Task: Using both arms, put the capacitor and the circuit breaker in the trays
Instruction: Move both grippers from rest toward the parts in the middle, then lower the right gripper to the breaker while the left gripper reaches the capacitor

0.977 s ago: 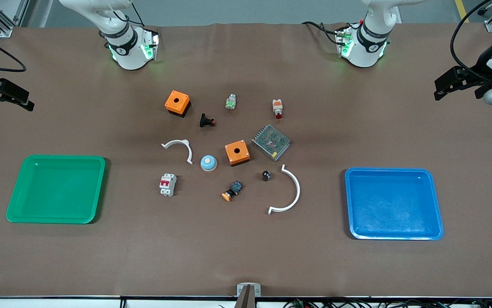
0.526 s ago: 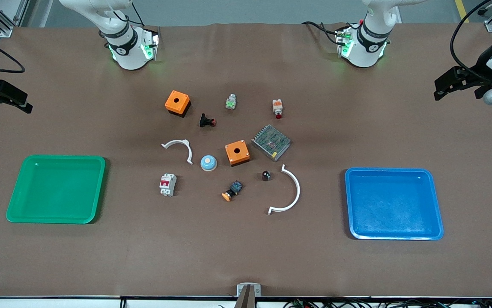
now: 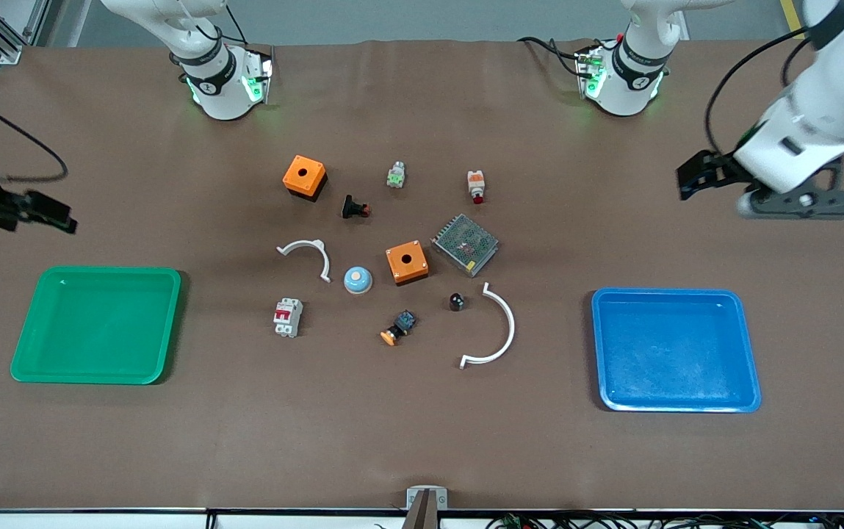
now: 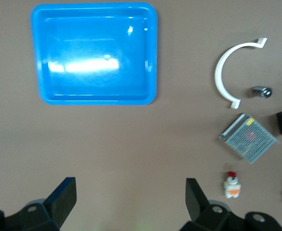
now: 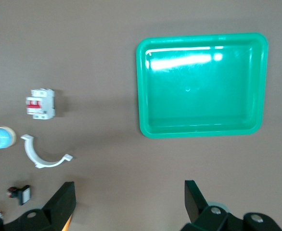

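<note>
The capacitor (image 3: 456, 301), a tiny black cylinder, stands on the table beside a large white arc (image 3: 496, 328); it also shows in the left wrist view (image 4: 262, 91). The circuit breaker (image 3: 288, 317), white with red levers, lies toward the right arm's end of the cluster and shows in the right wrist view (image 5: 40, 103). My left gripper (image 3: 692, 180) is open and empty over bare table at the left arm's end (image 4: 129, 202). My right gripper (image 3: 60, 217) is open and empty over bare table at the right arm's end (image 5: 129, 202).
A blue tray (image 3: 748, 345) sits at the left arm's end and a green tray (image 3: 25, 345) at the right arm's end. Around the task's things lie two orange boxes (image 3: 407, 262), a mesh power supply (image 3: 466, 244), a blue dome (image 3: 358, 279), a small white arc (image 3: 308, 253) and several buttons.
Both arms have swung in from the table's ends toward the middle, so more of each hand now shows. The objects on the table have not moved.
</note>
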`<state>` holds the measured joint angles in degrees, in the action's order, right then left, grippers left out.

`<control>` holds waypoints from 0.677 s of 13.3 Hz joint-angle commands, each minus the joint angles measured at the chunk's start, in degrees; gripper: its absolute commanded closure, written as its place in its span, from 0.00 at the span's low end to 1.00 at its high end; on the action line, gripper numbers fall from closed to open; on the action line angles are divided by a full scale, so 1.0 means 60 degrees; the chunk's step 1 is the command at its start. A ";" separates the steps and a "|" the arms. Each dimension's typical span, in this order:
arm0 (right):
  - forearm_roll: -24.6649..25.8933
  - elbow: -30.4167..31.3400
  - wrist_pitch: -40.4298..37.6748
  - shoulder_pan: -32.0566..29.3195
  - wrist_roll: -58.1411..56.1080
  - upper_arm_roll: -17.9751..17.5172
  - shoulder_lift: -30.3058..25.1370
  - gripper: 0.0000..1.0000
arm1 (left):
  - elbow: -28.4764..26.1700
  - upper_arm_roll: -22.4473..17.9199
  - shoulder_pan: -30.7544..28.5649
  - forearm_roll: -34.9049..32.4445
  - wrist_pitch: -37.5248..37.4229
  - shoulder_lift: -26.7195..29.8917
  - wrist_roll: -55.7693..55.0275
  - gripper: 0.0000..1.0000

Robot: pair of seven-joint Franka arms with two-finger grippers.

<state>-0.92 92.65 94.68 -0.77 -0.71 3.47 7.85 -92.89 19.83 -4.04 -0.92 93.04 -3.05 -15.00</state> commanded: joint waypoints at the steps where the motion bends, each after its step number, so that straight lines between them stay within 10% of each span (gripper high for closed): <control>1: -0.0618 0.0039 0.0462 0.0010 0.0016 -0.0095 0.0537 0.00 | -0.1067 0.0984 -0.0016 -0.0125 0.1843 -0.0397 -0.1580 0.00; 5: -0.0960 0.0670 0.2000 0.1134 0.1650 -0.0095 0.1210 0.00 | -0.1115 0.1427 0.1020 -0.1204 0.3898 -0.2343 -0.4157 0.00; 9: -0.0945 0.1360 0.4037 0.2542 0.2799 -0.0095 0.1941 0.00 | 0.0785 0.1369 0.2252 -0.2190 0.4342 -0.4964 -0.6504 0.02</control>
<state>-6.05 99.63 115.50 11.94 14.13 2.42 17.54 -96.68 28.13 6.58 -11.54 120.15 -24.93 -49.53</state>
